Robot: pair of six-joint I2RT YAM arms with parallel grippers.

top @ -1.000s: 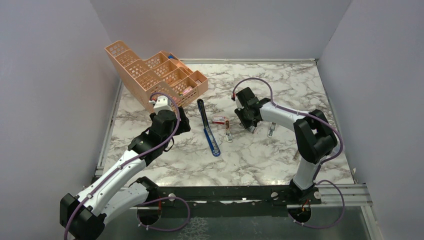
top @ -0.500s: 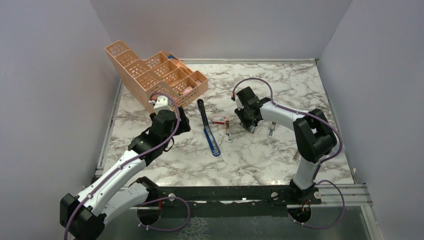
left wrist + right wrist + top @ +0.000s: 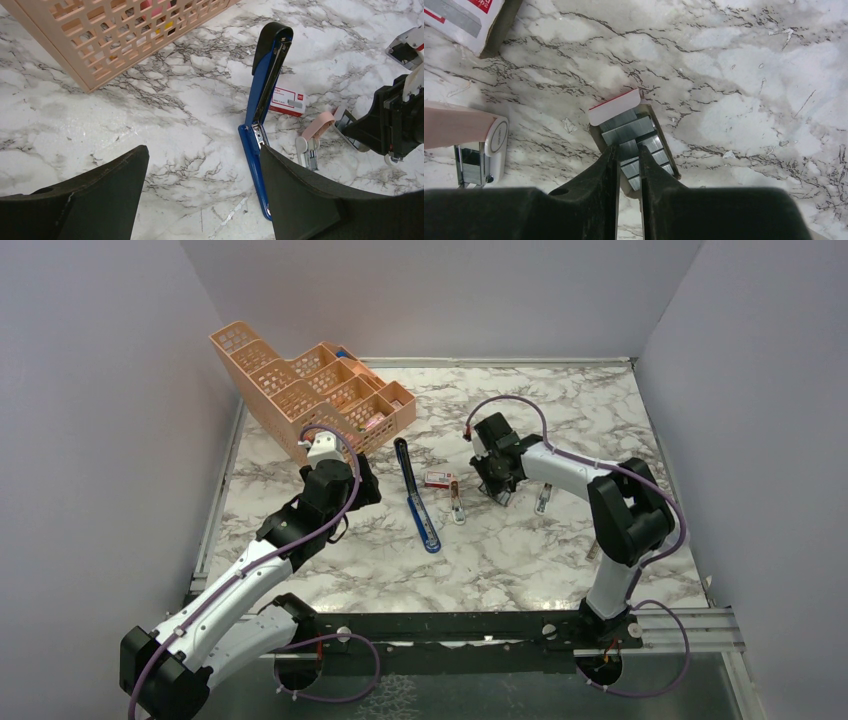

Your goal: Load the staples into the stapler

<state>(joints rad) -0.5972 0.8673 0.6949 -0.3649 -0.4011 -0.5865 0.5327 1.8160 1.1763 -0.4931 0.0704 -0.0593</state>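
The stapler (image 3: 418, 502) lies swung open flat on the marble, blue with a black top part (image 3: 272, 37) and a silver channel. The staples (image 3: 630, 134) are silvery ribbed strips lying in a small open cardboard tray with a white flap. My right gripper (image 3: 628, 149) points down into that tray and is shut on one strip, a fingertip on each side. In the top view the right gripper (image 3: 503, 493) hides the staples. My left gripper (image 3: 203, 150) hangs open over bare marble just left of the stapler (image 3: 263, 95), holding nothing.
A peach mesh organiser (image 3: 310, 390) stands at the back left. A red-and-white box (image 3: 438, 480) lies beside the stapler, with a small pink-and-white stapler (image 3: 457, 506) in front of it. Another small metal item (image 3: 543, 500) lies right of the right gripper.
My right gripper's fingers have closed in on a strip of staples in the tray. The left arm and the stapler have not moved.
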